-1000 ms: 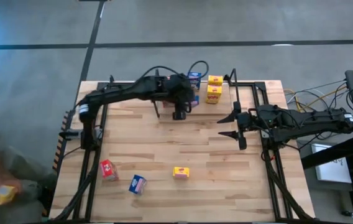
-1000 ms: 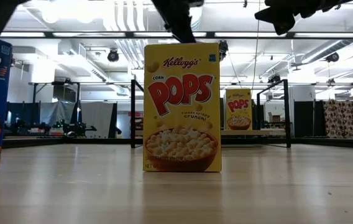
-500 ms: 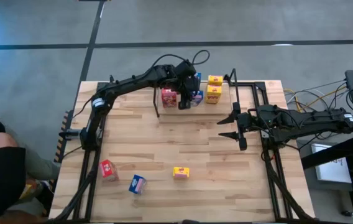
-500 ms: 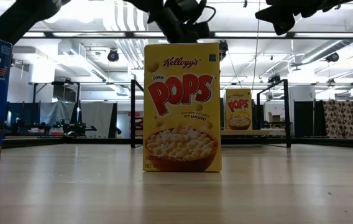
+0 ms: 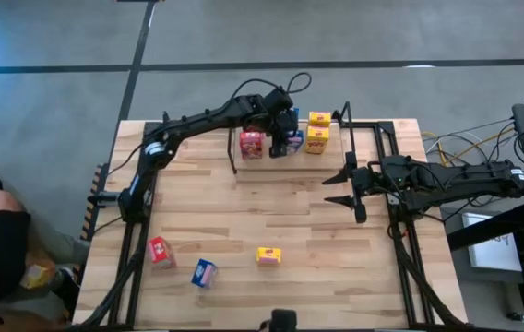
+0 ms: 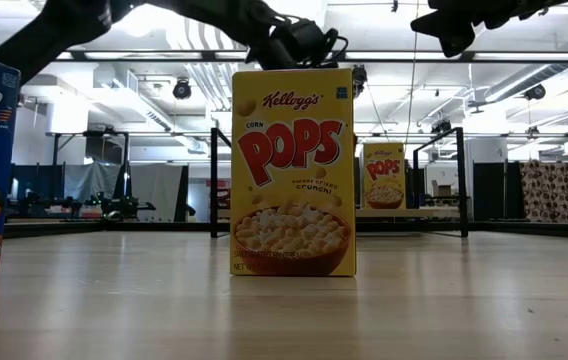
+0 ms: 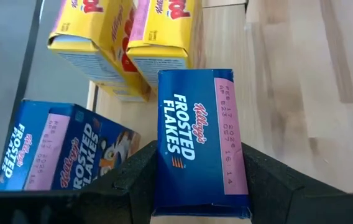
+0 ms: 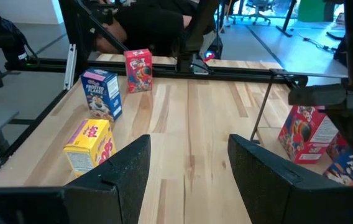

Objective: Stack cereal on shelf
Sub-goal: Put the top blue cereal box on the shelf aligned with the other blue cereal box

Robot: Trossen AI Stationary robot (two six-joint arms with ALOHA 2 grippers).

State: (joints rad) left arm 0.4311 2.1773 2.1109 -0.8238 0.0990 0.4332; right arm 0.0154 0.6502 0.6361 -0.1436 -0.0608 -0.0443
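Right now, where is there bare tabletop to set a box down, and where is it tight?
Free: the broad middle of the table, between the shelf and the three loose boxes near the front edge. Crowded: the shelf's right part, where the left gripper holds a blue box beside the yellow boxes. The right gripper hovers open at right.

so the shelf point(image 5: 373, 129) sits along the table's point(image 5: 308, 221) far edge. On it, a row of cereal boxes: one at the left end point(image 5: 251, 144), the left gripper point(image 5: 285, 140) clamping the next point(image 7: 200, 143), another just beside that point(image 7: 46, 149), I think, then two point(image 5: 316, 132) rightmost, one behind the other. Right gripper point(image 5: 340, 187) hangs open mid-table, right side. Three more boxes point(image 5: 204, 272) stand along the near edge
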